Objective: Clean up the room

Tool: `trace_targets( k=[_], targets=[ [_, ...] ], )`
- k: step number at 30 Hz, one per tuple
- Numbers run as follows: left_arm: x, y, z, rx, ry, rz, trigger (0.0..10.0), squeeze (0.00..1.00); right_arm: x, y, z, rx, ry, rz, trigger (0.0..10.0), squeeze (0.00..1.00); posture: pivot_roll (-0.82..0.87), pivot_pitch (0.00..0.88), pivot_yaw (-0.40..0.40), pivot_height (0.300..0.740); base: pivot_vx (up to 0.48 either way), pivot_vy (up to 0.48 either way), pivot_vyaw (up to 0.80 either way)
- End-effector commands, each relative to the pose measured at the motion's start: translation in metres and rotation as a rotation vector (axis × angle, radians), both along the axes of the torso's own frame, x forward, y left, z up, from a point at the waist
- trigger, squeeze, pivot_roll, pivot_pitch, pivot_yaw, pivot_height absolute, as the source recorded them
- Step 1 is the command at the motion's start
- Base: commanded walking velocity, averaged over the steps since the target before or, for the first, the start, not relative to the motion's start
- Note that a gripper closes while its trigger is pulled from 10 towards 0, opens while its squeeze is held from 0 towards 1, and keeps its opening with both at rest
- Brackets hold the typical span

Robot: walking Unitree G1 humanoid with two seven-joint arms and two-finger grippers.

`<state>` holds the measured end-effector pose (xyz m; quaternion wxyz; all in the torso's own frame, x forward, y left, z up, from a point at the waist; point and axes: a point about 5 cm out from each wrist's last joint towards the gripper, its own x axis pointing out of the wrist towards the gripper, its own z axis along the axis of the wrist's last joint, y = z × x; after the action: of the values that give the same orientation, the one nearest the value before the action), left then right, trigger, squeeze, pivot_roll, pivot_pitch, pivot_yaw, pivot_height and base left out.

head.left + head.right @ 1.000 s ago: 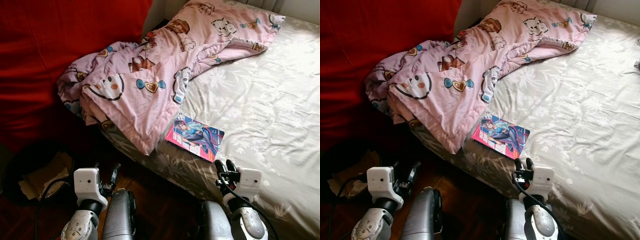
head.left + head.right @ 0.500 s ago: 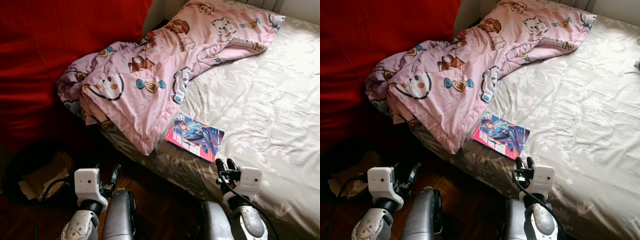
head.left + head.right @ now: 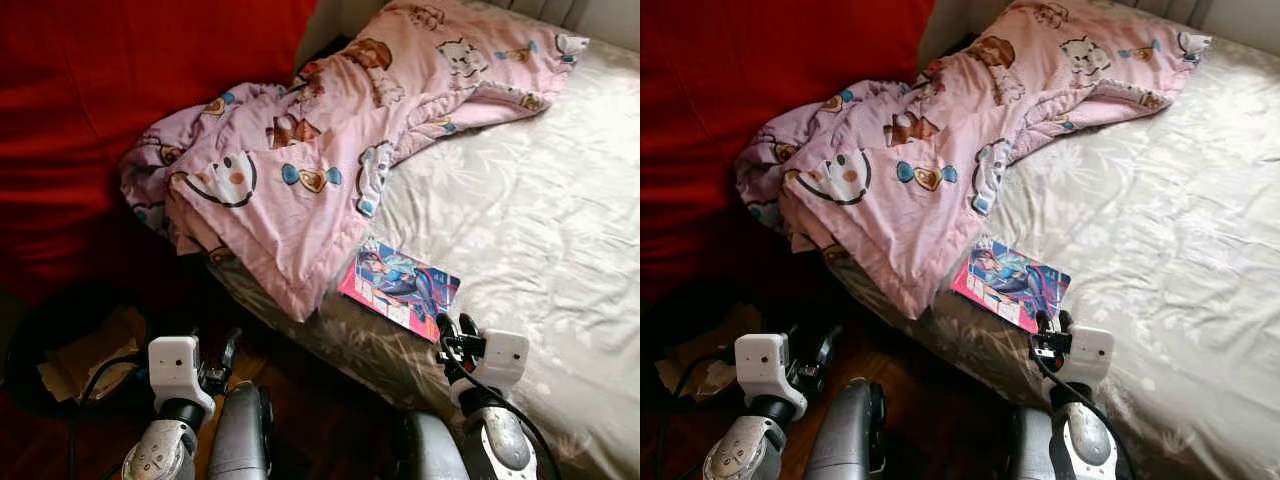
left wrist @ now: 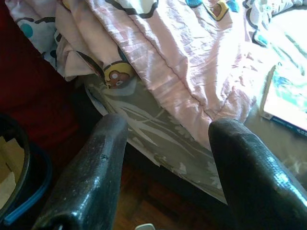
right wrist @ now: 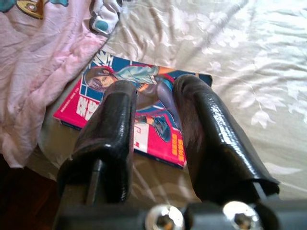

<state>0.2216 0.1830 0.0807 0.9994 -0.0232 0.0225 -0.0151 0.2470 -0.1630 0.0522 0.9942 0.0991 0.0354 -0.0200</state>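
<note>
The right gripper [image 3: 457, 325] is hovering at the near edge of the bed [image 3: 520, 210], its two black fingers slightly parted and pointing at a comic book [image 3: 399, 288] lying just beyond their tips. Beyond and left of that pincer, a crumpled pink blanket [image 3: 300, 150] is spilling over the bed's corner, its hem lying just beside the book. The left gripper [image 3: 228, 352] is hanging low over the dark floor, near a black bin [image 3: 50, 345] holding paper at its left.
</note>
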Motion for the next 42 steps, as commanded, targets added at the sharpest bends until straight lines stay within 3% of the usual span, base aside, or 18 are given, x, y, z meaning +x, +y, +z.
trace_targets(
  k=[1, 20, 26, 30, 31, 33, 38, 42],
  targets=[
    [-0.003, 0.001, -0.002, 0.010, 0.017, -0.003, 10.0, 0.00, -0.005, -0.003, -0.007, 0.001, 0.040, -0.016, 10.0, 0.00, 0.04, 0.239, -0.024, 0.602, 0.274, 0.000, 0.00],
    [-0.003, 0.003, -0.001, 0.020, 0.017, -0.007, 10.0, 0.00, 0.000, -0.015, -0.011, -0.016, 0.075, -0.084, 10.0, 0.00, 0.05, 0.241, -0.016, 0.602, 0.253, 0.000, 0.00],
    [-0.004, 0.003, -0.001, 0.024, 0.019, -0.010, 10.0, 0.00, 0.005, -0.022, -0.022, -0.048, 0.158, -0.131, 10.0, 0.00, 0.05, 0.241, -0.015, 0.602, 0.000, 0.000, 0.00],
    [-0.004, 0.002, 0.000, 0.022, 0.018, -0.014, 10.0, 0.00, 0.013, -0.027, -0.031, 0.011, 0.198, -0.147, 10.0, 0.00, 0.06, 0.242, -0.013, 0.602, 0.000, 0.000, 0.00],
    [-0.004, 0.002, 0.000, 0.023, 0.018, -0.015, 10.0, 0.00, 0.015, -0.027, -0.032, 0.012, 0.208, -0.144, 10.0, 0.95, 0.07, 0.245, -0.011, 0.602, 0.000, 0.000, 0.00],
    [-0.005, 0.002, 0.001, 0.024, 0.017, -0.018, 10.0, 0.00, 0.020, -0.029, -0.036, 0.008, 0.239, -0.147, 10.0, 1.00, 0.07, 0.247, -0.009, 0.602, 0.000, 0.000, 0.00],
    [-0.007, 0.002, 0.002, 0.027, 0.017, -0.022, 10.0, 0.00, 0.033, -0.036, -0.040, 0.047, 0.292, -0.202, 10.0, 1.00, 0.09, 0.257, -0.002, 0.602, 0.000, 0.000, 0.00],
    [-0.011, 0.005, 0.003, 0.035, 0.025, -0.025, 10.0, 0.00, 0.045, -0.039, -0.041, 0.004, 0.356, -0.197, 10.0, 1.00, 0.10, 0.272, 0.006, 0.602, 0.000, 0.000, 0.00]
  ],
)
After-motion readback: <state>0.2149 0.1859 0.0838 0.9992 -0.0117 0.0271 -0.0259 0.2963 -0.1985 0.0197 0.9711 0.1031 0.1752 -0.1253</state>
